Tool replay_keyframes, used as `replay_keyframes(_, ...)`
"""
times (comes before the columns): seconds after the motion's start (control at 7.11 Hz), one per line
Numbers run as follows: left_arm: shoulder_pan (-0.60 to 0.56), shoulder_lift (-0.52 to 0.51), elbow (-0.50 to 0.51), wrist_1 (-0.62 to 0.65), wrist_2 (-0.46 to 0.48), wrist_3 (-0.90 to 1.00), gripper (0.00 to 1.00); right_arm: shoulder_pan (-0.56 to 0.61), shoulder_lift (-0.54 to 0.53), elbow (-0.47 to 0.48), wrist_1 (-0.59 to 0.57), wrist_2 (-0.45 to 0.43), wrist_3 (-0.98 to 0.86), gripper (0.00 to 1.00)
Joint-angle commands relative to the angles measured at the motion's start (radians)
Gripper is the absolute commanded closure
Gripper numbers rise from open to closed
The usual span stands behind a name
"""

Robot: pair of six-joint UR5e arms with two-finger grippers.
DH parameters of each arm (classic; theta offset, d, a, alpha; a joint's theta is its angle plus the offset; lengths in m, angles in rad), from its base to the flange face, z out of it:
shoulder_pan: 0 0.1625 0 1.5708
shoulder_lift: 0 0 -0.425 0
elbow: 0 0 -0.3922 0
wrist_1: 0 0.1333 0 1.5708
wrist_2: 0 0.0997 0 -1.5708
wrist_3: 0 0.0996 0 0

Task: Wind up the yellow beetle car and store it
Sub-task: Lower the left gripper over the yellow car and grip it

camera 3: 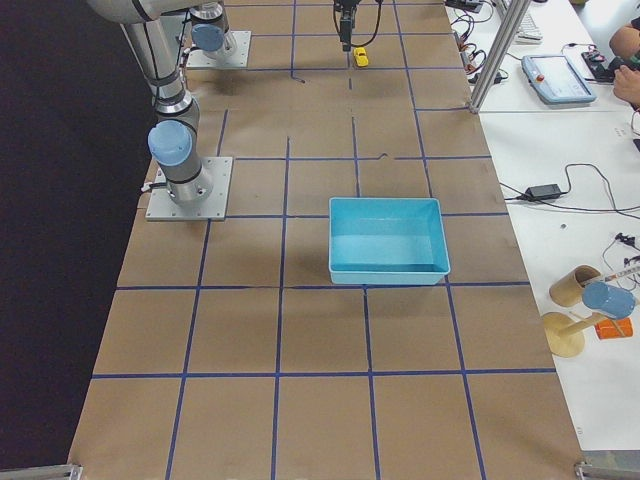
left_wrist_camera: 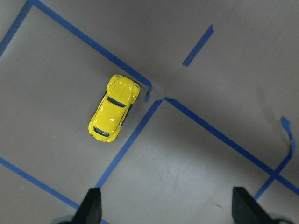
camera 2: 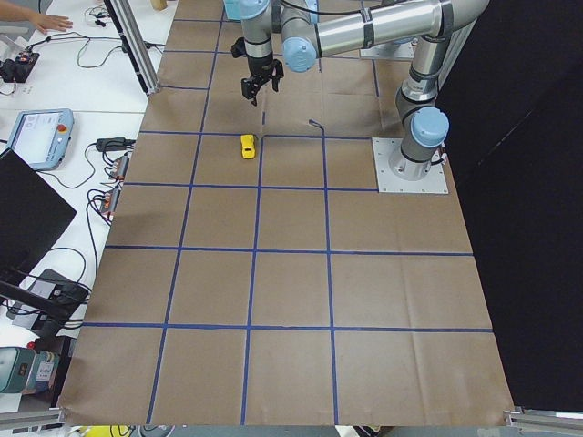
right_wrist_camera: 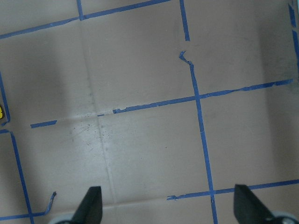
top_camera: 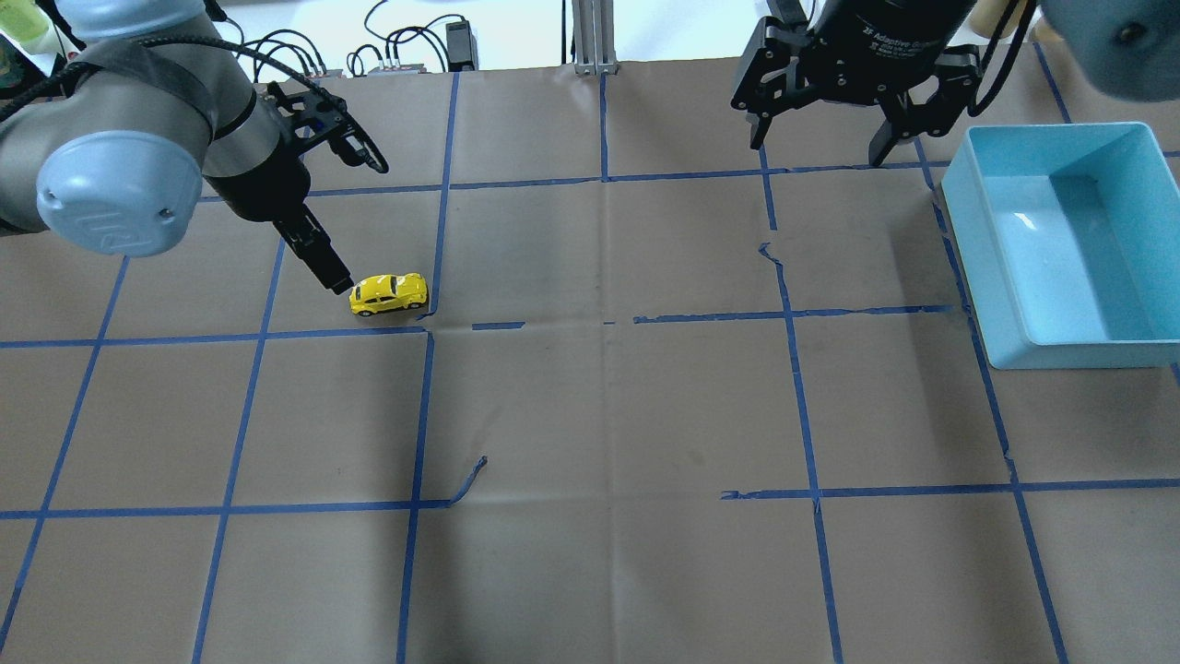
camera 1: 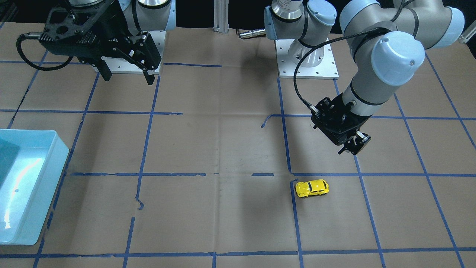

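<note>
Car: we've got the yellow beetle car [top_camera: 389, 293], a small, glossy, rounded shell with dark windows. It sits on its wheels just beside a tape crossing, well apart from the bin.
Left end effector [left_wrist_camera: 167, 206]: hangs over the counter near the car, not touching it. The dark fingers are spread wide with nothing between them.
Right end effector [top_camera: 819, 146]: chunky and black, up near the bin. Its fingers are spread wide too, and it grips nothing.
Counter [top_camera: 608, 406]: matte brown paper with creases.
Tape [top_camera: 230, 508]: blue grid lines, torn and wrinkly in spots.
Bin [top_camera: 1079, 355]: light blue, shiny plastic, rectangular, with sloped walls.
</note>
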Motion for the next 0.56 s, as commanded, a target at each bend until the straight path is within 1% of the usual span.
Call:
replay_keyframes(0.0,0.005,-0.055,-0.147,0.252,-0.004,0.269,0.03,0.002,0.000,0.002,0.000,0.001,-0.001,0.00)
replay_keyframes(0.14,0.003,-0.086,-0.172,0.307,-0.001,0.328,0.03,0.002,0.000,0.002,0.000,0.000,0.001,0.00)
replay_keyframes(0.28,0.003,-0.107,-0.169,0.314,0.007,0.366,0.03,0.002,0.000,0.003,0.000,0.000,-0.001,0.00)
replay_keyframes(0.42,-0.005,-0.113,-0.170,0.314,0.008,0.487,0.02,0.002,-0.002,0.003,0.000,-0.002,-0.001,0.00)
